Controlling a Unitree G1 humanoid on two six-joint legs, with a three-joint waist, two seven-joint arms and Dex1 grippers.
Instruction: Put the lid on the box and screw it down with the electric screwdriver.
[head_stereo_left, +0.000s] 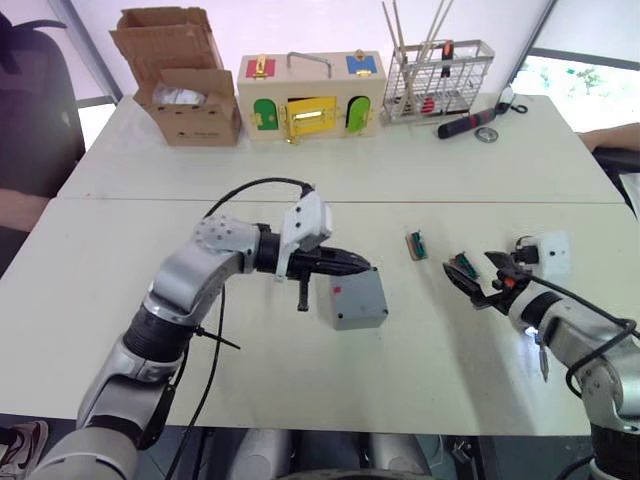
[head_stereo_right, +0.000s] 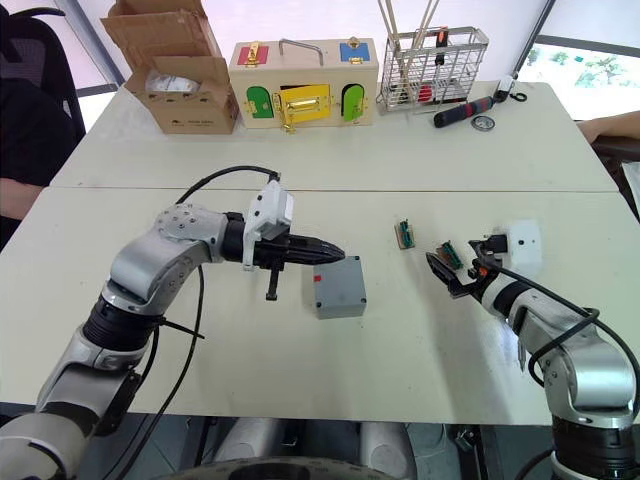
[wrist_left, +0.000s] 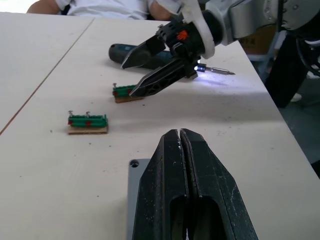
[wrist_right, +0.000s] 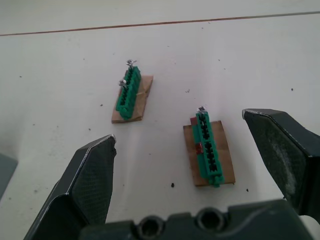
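Left gripper (wrist_left: 180, 137) jaws closed over box (head_stereo_left: 352, 299) | right gripper (wrist_right: 197, 150) jaws wide | no legible writing

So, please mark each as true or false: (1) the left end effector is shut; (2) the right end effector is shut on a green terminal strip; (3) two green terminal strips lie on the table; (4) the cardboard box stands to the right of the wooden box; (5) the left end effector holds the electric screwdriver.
1. True: the left end effector is shut, its tips at the grey box.
2. False: the right end effector is open, above one green terminal strip.
3. True: a second strip lies nearby.
4. False: the cardboard box stands left of the wooden box.
5. False: the electric screwdriver lies on the table by the right arm.
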